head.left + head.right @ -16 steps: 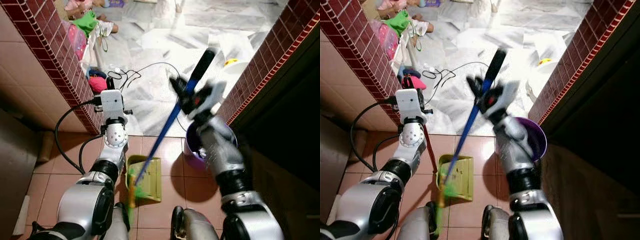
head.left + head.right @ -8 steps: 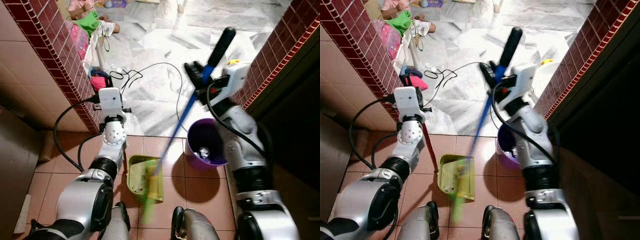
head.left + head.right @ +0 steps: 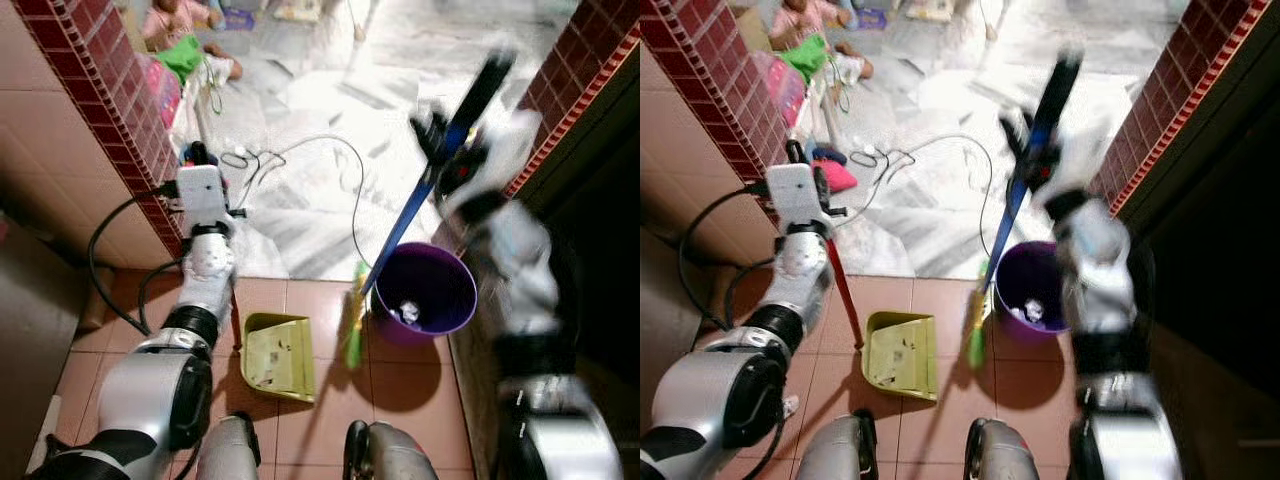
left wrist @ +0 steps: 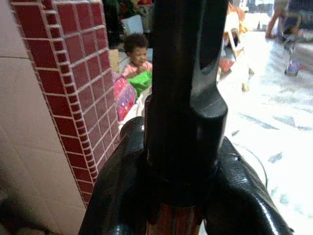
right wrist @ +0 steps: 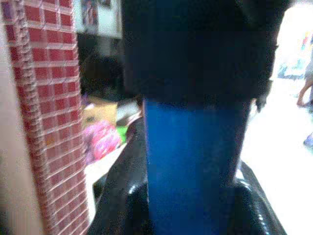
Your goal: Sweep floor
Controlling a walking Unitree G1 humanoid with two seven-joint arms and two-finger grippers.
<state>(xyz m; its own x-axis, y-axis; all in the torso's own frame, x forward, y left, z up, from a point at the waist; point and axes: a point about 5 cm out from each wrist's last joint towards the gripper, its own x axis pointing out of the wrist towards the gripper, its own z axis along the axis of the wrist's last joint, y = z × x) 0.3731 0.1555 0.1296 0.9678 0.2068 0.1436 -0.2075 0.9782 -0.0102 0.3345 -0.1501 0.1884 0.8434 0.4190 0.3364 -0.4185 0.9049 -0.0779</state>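
Beside the purple bucket (image 3: 420, 295), on the terracotta tiles of a narrow doorway, the right pincer (image 3: 452, 150) pinches the blue handle of a broom (image 3: 402, 232) whose green bristle end rests on the floor just left of the bucket. The left pincer (image 4: 181, 161) is clamped round the dark grip of a red-handled dustpan (image 3: 900, 354), whose green scoop lies flat on the tiles further left of the bucket, apart from the bristles.

The risk, on this showing, is the bucket itself: the broom shaft leans across its rim, and a wide stroke could knock it over and spill the scraps inside. A sweep away from the scoop would also scatter dirt onto the pale marble beyond.

Beyond the bucket, black cables (image 3: 255, 158) trail over the marble, ready to snag bristles. A seated child (image 4: 137, 56) and bright bags (image 3: 165, 85) sit further off, by the red-brick wall (image 3: 115, 110) hemming the left arm.
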